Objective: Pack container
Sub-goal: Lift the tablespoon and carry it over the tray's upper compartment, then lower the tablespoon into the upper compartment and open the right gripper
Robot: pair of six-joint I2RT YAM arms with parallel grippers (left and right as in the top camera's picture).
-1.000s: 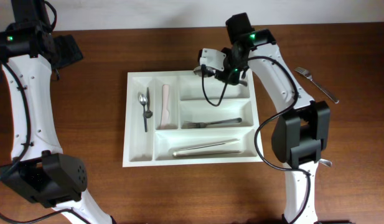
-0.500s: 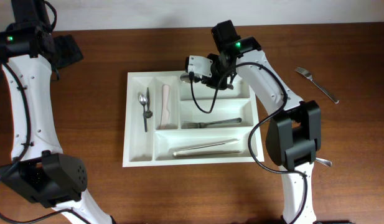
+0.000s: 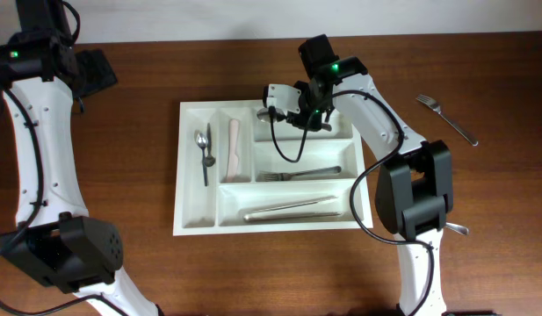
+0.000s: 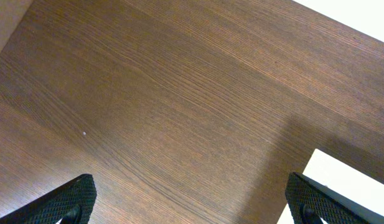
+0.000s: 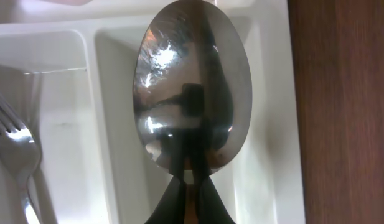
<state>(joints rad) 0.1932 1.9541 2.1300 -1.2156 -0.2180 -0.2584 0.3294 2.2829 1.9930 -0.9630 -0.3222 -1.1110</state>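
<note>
Fingers of the right arm [image 5: 188, 190] are clamped on the neck of a shiny oval-bowled steel spoon [image 5: 192, 87], holding it over the far wide compartment of the large white rectangular plastic cutlery tray [image 3: 190, 215], which lies in the middle of the brown wooden counter [image 3: 121, 202].

The grip is narrow and sits right at the neck, so the spoon could pivot or slip. In the wrist view its tip appears to reach the compartment's end wall. Let go there, it might straddle the divider or tip into the narrow upright slot beyond. The tray's outer rim and bare counter lie just beside the bowl on the other side, so a small drift that way could leave it on the rim. A black cable [image 3: 286, 145] loops down from that wrist over the tray and might snag.

A steel fork [image 3: 299, 173] rests in the middle wide compartment, and a long silver utensil [image 3: 292, 208] in the near one. A small spoon and a slim dark piece [image 3: 203, 151] share the outer narrow slot, and a pale-handled piece [image 3: 235, 145] fills the next. Another steel fork [image 3: 446, 118] waits on the counter, well apart. The left arm's fingers [image 4: 195, 199] are spread wide and empty above bare wood, beside the tray's corner.
</note>
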